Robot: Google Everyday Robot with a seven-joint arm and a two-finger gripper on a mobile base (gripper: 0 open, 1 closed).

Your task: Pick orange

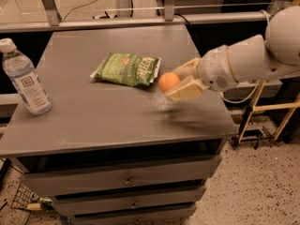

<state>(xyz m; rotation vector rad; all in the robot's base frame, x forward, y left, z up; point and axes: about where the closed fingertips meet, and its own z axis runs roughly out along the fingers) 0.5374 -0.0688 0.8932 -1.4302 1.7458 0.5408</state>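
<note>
The orange [168,82] is a small round fruit held between the cream fingers of my gripper [176,82], lifted a little above the grey cabinet top [93,111]. A shadow lies on the top beneath it. The gripper is shut on the orange, reaching in from the right on the white arm [243,62]. The orange hangs just right of the green chip bag [126,70].
A clear water bottle [23,78] stands upright at the left edge of the top. The cabinet has drawers [126,182] below. A metal rail [140,20] runs along the back. A yellow frame [276,107] stands to the right on the speckled floor.
</note>
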